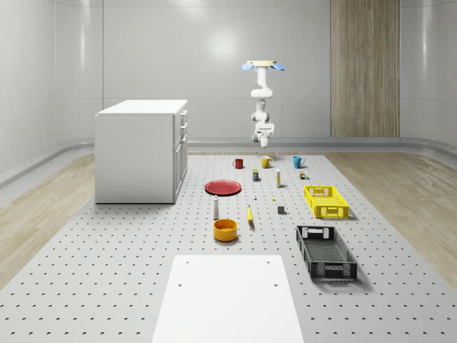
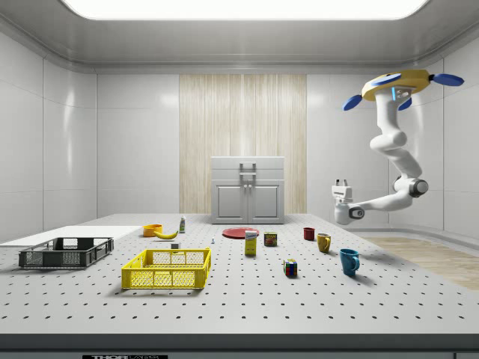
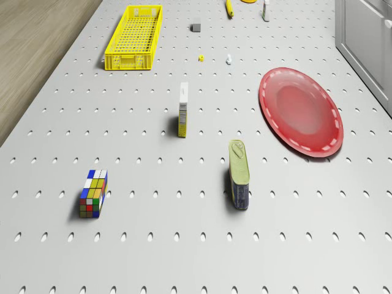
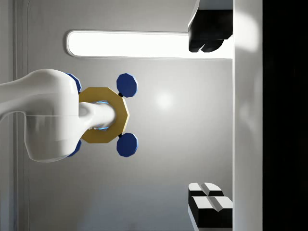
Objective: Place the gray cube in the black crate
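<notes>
Fingers [image 4: 207, 33]: spread wide apart in the wrist view, with nothing between them.
Gripper [image 2: 342, 182]: turned upward toward the drone's underside, well above the table [image 1: 107, 286] and empty.
Drone [image 1: 263, 66]: hovers high over the far end of the table, roughly above the row of mugs.
Gray cube [image 1: 281, 210]: sits on the table surface between the yellow crate [image 1: 325, 201] and the banana [image 1: 250, 214], well apart from the gripper and outside every container.
Black crate [image 1: 307, 246]: lies at the near end of the table, beyond the yellow crate as seen from the drone, and is empty.
Step in hand: the approach to the cube, judged not yet begun in earnest.
Doing it well: the wrist probably has to swing round until the fingers face down. The drone then needs to settle above the cube before the arm lowers, so that the open fingers straddle it squarely.
Risk: the cube is small, so an off-centre close could nudge it away.
Yellow crate: empty.
Orange bowl [image 1: 225, 229]: nothing visible inside.
Red mug [image 1: 238, 163], yellow mug [image 1: 265, 161], blue mug [image 1: 298, 161]: contents cannot be made out.
Red plate [image 3: 300, 112]: bare.
</notes>
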Controlling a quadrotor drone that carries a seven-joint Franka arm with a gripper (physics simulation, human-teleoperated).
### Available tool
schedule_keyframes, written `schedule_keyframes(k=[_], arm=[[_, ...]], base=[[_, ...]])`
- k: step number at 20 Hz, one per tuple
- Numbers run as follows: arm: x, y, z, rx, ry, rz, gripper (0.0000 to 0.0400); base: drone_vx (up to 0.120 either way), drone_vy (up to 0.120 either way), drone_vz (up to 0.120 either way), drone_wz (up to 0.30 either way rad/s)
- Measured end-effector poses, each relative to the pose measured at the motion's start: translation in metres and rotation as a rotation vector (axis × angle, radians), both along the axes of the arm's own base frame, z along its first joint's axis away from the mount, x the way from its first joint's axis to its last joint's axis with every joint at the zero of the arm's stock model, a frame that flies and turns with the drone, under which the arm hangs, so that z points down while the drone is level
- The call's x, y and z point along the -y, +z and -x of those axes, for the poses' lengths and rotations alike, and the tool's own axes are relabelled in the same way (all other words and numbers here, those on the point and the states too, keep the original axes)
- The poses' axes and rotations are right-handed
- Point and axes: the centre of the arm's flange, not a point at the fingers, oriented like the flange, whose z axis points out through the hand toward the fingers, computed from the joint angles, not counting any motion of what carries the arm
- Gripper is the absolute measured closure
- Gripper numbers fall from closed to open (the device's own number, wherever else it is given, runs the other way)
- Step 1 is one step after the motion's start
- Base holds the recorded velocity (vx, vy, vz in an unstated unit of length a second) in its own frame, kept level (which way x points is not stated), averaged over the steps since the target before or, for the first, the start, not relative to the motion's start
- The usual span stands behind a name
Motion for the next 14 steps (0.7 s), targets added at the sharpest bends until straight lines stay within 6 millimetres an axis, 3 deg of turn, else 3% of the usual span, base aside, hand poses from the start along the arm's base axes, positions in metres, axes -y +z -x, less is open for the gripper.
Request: schedule_keyframes(k=[14], arm=[[-0.0042,-0.0001,0.0011,0.011,-0.001,0.043,0.0]], base=[[0.12,0.0,0.0,0.0]])
